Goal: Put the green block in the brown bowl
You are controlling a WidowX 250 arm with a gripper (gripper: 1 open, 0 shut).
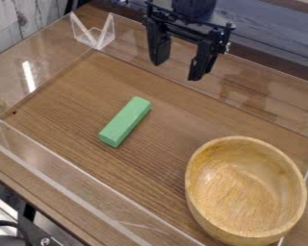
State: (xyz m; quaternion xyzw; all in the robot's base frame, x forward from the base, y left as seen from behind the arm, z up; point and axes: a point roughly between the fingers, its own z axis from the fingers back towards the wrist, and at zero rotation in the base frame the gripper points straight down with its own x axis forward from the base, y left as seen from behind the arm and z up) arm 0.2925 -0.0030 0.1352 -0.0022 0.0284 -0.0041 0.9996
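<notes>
The green block [124, 121] lies flat on the wooden table, left of centre, its long side running diagonally. The brown bowl [216, 210] sits at the lower right, round, light wood, with nothing inside it. My gripper [180, 56] hangs at the top centre, pointing down, its two black fingers spread apart with nothing between them. It is above and behind the block, well clear of both block and bowl.
Clear acrylic walls [41, 53] enclose the table on the left, back and front. A small clear bracket [92, 34] stands at the back left corner. Open tabletop [208, 110] lies between block, bowl and gripper.
</notes>
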